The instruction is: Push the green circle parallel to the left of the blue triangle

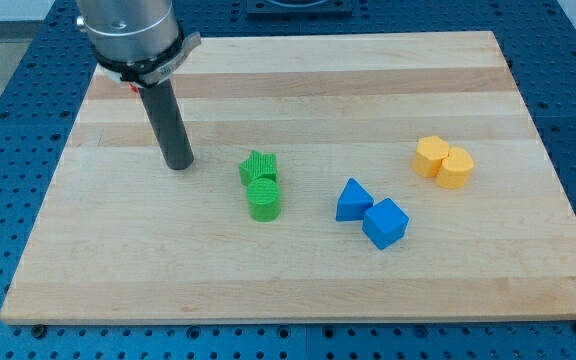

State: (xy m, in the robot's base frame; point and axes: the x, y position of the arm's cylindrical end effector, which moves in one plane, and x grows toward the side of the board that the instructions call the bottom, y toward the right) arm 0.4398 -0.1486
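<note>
The green circle [264, 199], a short ribbed cylinder, stands on the wooden board [298, 270] just left of centre. A second green block [258, 167] of unclear ribbed shape touches it from the view's top. The blue triangle [353, 200] stands to the right of the green circle at about the same height in the view, with a gap between them. A blue cube [385, 223] touches the triangle's lower right. My tip [179, 163] rests on the board to the left of the green blocks, apart from them.
Two yellow blocks stand together at the right: a hexagonal one [430, 157] and a heart [456, 168]. The board lies on a blue perforated table [8, 100].
</note>
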